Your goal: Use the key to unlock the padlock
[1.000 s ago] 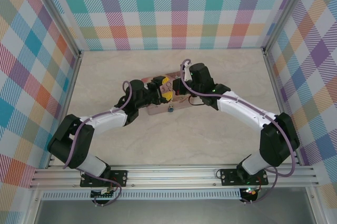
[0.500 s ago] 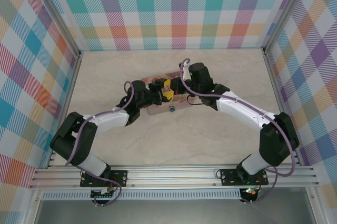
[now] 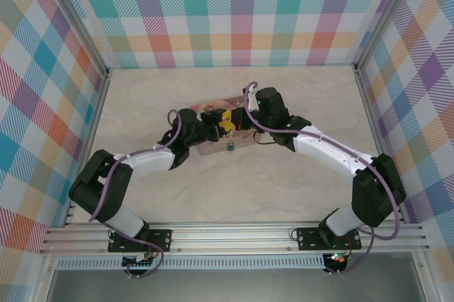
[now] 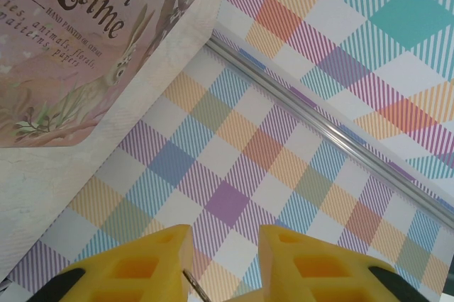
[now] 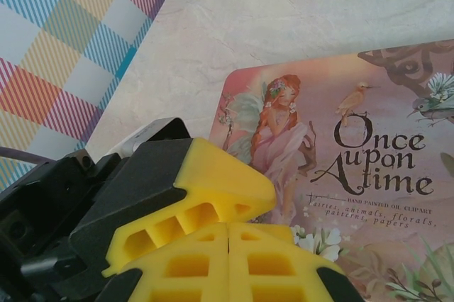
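At the middle of the bench (image 3: 298, 196), which is enclosed by plaid walls (image 3: 234, 11), the two arms are bent inward and both grippers are held close together over a pink tin (image 3: 211, 148). The tin is laid flat with its illustrated lid upward, lettered "Once upon A time". Its contents are hidden by the lid.

The left gripper (image 3: 225, 120) is placed over the tin's middle, and the right gripper (image 5: 228, 242) is set just beside it on the right. From the right wrist, the right jaws are seen pressed together, their yellow pads (image 5: 184, 266) meeting along a thin seam. Nothing can be made out between them. One yellow finger of the left gripper is seen lying against them from above.

From the left wrist, the left jaws are seen parted, with a clear gap between the yellow fingers (image 4: 135, 270). A thin grey sliver (image 4: 190, 282) is seen at the inner face of one finger, too small to be identified.

The padlock (image 3: 230, 149), blue-teal, is seen from above on the tin's near side, apart from both grippers.
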